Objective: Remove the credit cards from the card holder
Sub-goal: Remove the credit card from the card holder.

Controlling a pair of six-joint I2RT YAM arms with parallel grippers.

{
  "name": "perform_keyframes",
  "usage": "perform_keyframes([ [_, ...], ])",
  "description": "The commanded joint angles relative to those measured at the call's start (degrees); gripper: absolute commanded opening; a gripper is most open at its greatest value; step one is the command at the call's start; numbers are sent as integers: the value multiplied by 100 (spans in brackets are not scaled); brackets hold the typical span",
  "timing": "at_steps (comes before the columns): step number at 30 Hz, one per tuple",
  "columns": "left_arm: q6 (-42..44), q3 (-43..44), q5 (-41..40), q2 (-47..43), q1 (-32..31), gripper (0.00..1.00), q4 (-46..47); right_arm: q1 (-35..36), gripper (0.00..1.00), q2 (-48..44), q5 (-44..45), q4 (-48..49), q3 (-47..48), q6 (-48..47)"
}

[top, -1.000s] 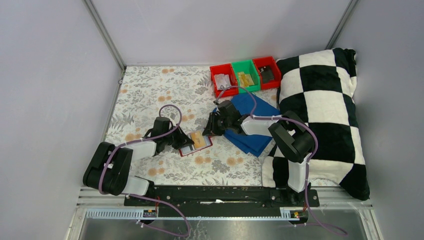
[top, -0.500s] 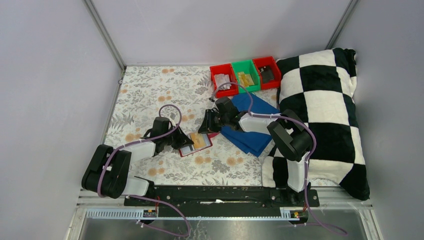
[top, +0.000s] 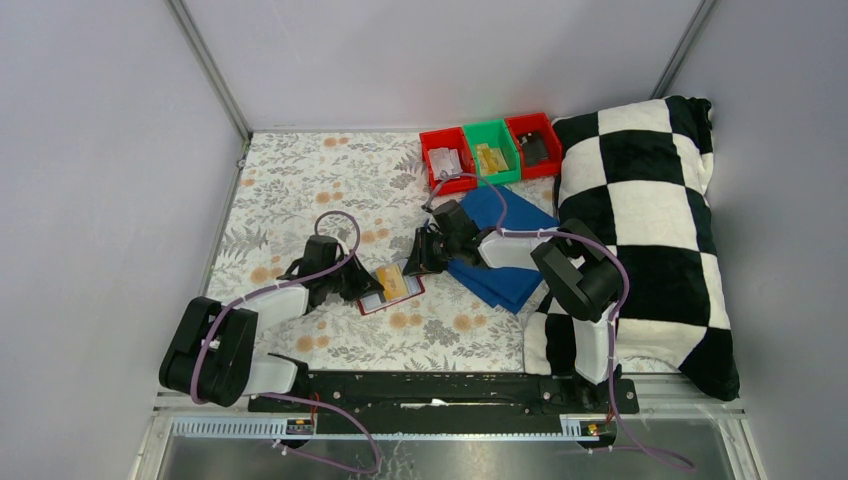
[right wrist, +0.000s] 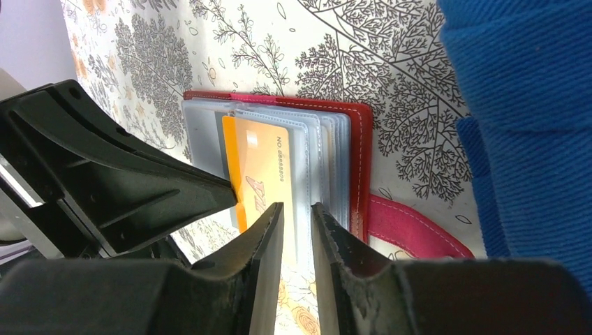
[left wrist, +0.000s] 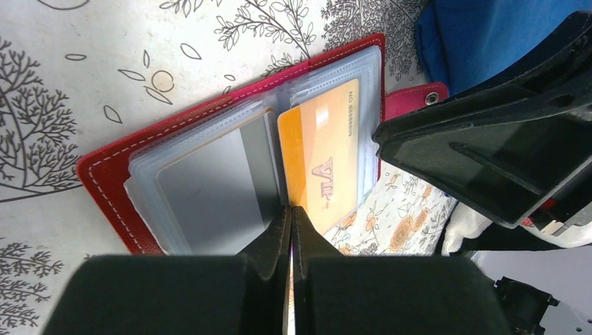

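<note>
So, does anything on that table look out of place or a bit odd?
One thing: the orange card sticks partly out over the middle of the open red card holder rather than sitting tucked in its clear sleeve. The left hand seems pinched on its edge. Nothing looks spilled or damaged.

Level: bright and even in all three views.
Source: diffuse light from overhead; no lamp in view.
Shadows: short and soft-edged. The darkest patches lie on the floral cloth (top: 300, 180), directly under the arms.
Glare: a pale sheen on the clear sleeves of the card holder (left wrist: 101, 181). There is a light streak on the tan-yellow card (left wrist: 328, 153), and its print stays legible.
Focus, top view: sharp throughout.
Focus, wrist views: the cloth pattern and the card are crisp. The left gripper (left wrist: 290, 216) and right gripper (right wrist: 297, 213) are close to the lens, slightly soft, and nearly featureless black.
Distortion: the frame rails splay outward towards the upper corners of the top view.
</note>
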Motion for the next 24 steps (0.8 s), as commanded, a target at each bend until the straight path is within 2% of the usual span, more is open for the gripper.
perform_keyframes([
  [1,153,63,-133,-57,23,0,-163,-70,29,55,438,-357,-272,-238],
  [10,228,144,-323,-163,32,0,-489,-131,29,-250,452,-70,-864,-78],
  [21,366,486,8,131,32,0,-737,-130,30,-783,565,-466,-495,-277],
  [24,349,520,-4,73,33,14,-786,-131,31,-978,626,-627,-466,-347],
])
